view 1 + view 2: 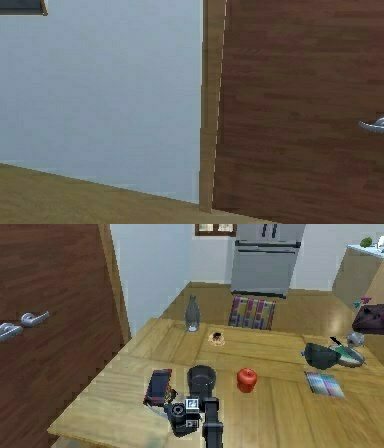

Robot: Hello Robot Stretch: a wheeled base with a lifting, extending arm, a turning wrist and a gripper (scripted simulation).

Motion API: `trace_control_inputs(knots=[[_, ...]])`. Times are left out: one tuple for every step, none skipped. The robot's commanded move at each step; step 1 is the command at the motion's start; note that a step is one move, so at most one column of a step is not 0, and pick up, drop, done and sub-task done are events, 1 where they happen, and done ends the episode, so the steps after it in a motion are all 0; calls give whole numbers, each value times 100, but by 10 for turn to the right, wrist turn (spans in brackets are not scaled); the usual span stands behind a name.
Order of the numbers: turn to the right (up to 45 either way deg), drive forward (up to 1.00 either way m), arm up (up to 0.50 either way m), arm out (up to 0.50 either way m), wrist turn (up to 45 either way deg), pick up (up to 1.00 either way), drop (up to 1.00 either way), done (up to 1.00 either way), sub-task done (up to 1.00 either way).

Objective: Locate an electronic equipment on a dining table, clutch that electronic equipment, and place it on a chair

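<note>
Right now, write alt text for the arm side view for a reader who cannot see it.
A wooden dining table spreads across the foreground, with the robot's gripper near its front edge, close to a flat dark handheld device and a red apple. Beyond stand a striped chair, a grey refrigerator and, left, a brown door.

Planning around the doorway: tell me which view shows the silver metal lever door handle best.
The arm side view: the silver metal lever door handle sits whole against the brown wooden door. The forward view cuts the handle off at its right edge.
</note>
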Motion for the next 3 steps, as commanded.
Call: trace_control_inputs(knots=[[0,0,10,0,0,0,0,0,0],[0,0,18,0,0,0,0,0,0],[0,0,0,0,-450,0,0,0,0]])
